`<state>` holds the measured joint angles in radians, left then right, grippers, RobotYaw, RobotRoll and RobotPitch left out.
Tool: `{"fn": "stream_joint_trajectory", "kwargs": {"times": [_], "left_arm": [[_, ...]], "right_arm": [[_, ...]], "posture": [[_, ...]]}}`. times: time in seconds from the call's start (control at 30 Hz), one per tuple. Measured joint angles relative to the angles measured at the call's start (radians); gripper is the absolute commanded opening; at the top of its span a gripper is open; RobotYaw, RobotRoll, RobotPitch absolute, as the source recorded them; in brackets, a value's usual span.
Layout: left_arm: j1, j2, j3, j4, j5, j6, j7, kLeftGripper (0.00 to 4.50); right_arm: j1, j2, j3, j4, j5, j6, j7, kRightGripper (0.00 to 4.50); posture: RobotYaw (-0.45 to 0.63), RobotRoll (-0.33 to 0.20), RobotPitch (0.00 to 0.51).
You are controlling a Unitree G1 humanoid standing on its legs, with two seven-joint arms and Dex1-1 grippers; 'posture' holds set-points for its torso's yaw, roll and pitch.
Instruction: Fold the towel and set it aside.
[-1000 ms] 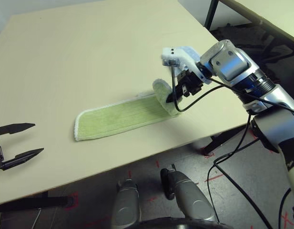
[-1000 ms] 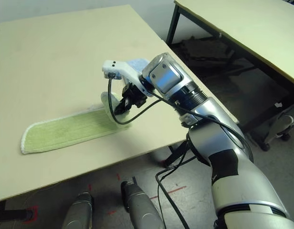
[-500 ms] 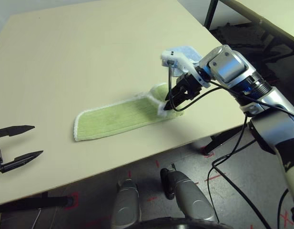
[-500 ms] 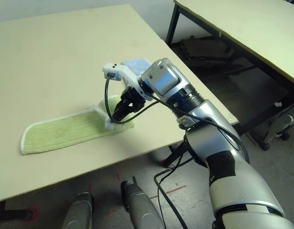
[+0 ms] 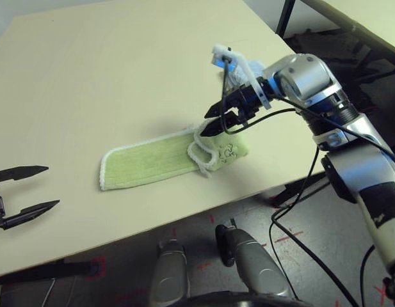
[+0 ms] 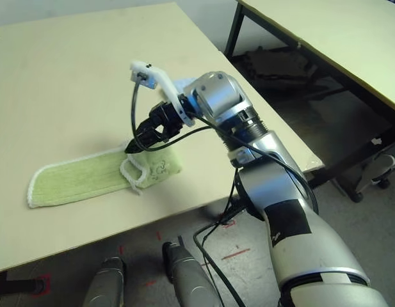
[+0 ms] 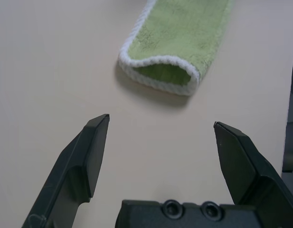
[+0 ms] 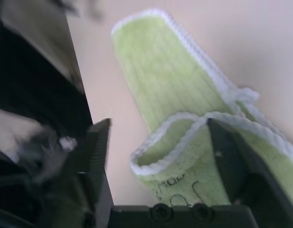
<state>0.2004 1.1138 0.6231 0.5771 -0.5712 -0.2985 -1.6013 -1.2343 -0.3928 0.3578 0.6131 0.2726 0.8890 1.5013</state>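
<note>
The light green towel (image 5: 159, 160) lies as a long strip on the table (image 5: 88, 77). Its right end (image 5: 226, 150) is flopped back over itself in a loose fold, with white edging and a small dark logo showing. Just above that folded end hovers my right gripper (image 5: 209, 121), open and holding nothing; in the right wrist view the fold (image 8: 184, 142) lies between and beyond its fingers. My left gripper (image 5: 27, 192) stands open near the table's front left edge, well short of the towel's left end (image 7: 160, 76).
A small light blue cloth (image 6: 177, 83) lies behind my right wrist near the table's right edge. The table's front edge runs close below the towel. A second table (image 6: 338, 38) stands at the far right, across a gap of floor.
My right gripper let go of the towel's right end, opened and lifted slightly back. The released end dropped into a loose fold on the strip. The left arm stayed still.
</note>
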Motion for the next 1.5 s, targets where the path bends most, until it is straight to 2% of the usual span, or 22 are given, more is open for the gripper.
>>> {"fn": "stream_joint_trajectory", "kwargs": {"times": [0.27,0.3,0.5,0.67,0.87,1.23,1.5], "left_arm": [[0.023,-0.022,0.026,-0.011,0.000,0.003,0.006,4.50],[0.019,-0.022,0.026,-0.011,0.000,0.004,0.006,4.50],[0.016,-0.022,0.026,-0.017,0.001,0.012,0.008,4.50],[0.018,-0.022,0.029,-0.025,0.000,0.016,0.012,4.50],[0.018,-0.023,0.030,-0.030,0.000,0.019,0.018,4.50],[0.018,-0.023,0.038,-0.032,0.001,0.020,0.026,4.50],[0.012,-0.023,0.039,-0.031,0.001,0.019,0.027,4.50]], "right_arm": [[0.219,0.025,-0.199,0.000,0.095,-0.199,-0.001,0.16],[0.245,0.037,-0.210,-0.016,0.107,-0.225,-0.001,0.05],[0.338,0.062,-0.223,-0.086,0.125,-0.320,0.011,0.05],[0.403,0.070,-0.185,-0.103,0.115,-0.382,0.046,0.05],[0.404,0.063,-0.130,-0.071,0.042,-0.530,0.079,0.05],[0.383,0.083,-0.070,0.039,-0.096,-0.690,0.023,0.05],[0.320,0.194,-0.057,0.137,-0.175,-0.713,-0.150,0.05]], "posture": [[-0.02,0.000,0.193],[-0.02,0.000,0.193],[-0.02,0.000,0.191],[-0.02,0.000,0.193],[-0.02,0.000,0.193],[-0.01,0.000,0.193],[-0.01,0.000,0.193]]}}
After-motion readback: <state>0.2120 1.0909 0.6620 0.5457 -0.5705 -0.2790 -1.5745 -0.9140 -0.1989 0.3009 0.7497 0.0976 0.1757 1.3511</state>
